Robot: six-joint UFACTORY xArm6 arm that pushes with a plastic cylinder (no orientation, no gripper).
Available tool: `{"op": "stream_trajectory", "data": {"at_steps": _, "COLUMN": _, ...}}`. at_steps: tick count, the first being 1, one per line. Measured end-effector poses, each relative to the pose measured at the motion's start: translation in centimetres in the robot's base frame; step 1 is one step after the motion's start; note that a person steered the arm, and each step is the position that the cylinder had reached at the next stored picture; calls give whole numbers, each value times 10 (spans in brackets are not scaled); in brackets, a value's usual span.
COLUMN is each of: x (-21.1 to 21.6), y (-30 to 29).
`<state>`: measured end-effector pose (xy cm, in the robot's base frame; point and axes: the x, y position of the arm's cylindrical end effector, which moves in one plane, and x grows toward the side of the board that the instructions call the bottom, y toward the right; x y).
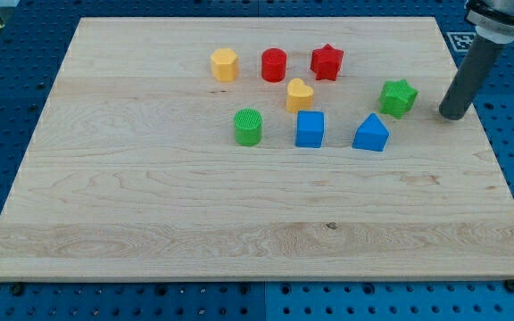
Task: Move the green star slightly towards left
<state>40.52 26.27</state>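
Note:
The green star (399,97) lies on the wooden board (150,196) at the view's right, upper part. My tip (453,115) stands on the board just to the right of the green star, with a small gap between them. The rod rises from it towards the view's top right corner.
A blue triangle-like block (371,134) lies just below-left of the green star. A blue cube (310,129), a green cylinder (249,127), a yellow heart (299,94), a red star (327,61), a red cylinder (274,65) and a yellow hexagon (224,64) lie further left.

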Motion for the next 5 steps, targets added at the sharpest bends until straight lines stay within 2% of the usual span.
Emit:
{"op": "stream_trajectory", "data": {"at_steps": 2, "x": -16, "y": -9}}
{"op": "stream_trajectory", "data": {"at_steps": 5, "x": -14, "y": -35}}
